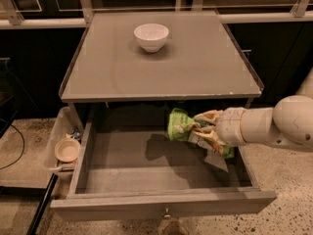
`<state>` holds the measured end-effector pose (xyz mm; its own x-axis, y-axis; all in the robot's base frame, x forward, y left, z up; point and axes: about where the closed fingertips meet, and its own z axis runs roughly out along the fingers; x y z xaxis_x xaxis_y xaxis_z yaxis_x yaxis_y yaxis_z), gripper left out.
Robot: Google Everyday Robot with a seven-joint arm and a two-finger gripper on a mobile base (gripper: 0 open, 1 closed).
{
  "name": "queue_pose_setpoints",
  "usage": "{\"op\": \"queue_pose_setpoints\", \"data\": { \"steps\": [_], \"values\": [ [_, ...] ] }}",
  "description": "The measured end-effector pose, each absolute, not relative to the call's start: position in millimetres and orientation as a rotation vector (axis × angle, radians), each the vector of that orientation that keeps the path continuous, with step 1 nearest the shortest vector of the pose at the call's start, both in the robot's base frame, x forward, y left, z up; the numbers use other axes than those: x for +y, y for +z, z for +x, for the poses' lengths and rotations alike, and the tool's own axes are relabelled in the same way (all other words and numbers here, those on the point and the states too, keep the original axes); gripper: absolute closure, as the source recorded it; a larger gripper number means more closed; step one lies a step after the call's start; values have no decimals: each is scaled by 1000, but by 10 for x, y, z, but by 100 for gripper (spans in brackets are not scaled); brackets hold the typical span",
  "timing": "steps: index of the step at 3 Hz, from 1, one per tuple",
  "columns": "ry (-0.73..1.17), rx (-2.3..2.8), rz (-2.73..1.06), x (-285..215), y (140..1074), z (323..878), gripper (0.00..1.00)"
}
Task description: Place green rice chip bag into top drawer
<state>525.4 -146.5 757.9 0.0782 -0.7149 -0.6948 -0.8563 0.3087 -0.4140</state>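
Observation:
The green rice chip bag is a crinkly light-green packet held inside the open top drawer, above its floor at the right side. My gripper reaches in from the right and is shut on the bag, with tan fingers above and below it. The drawer is pulled fully out under the grey tabletop, its front panel with a small knob nearest the camera.
A white bowl stands at the back middle of the tabletop. A translucent plastic bin with a small round dish sits on the floor left of the drawer. A black cable lies at far left.

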Motion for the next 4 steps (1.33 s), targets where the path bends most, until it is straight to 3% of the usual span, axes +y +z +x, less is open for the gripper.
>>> {"op": "queue_pose_setpoints", "data": {
  "steps": [3,4],
  "values": [
    [344,1701,-1483,-766,6447,5403,100],
    [345,1700,-1482,-755,6437,5409,82]
  ]
}}
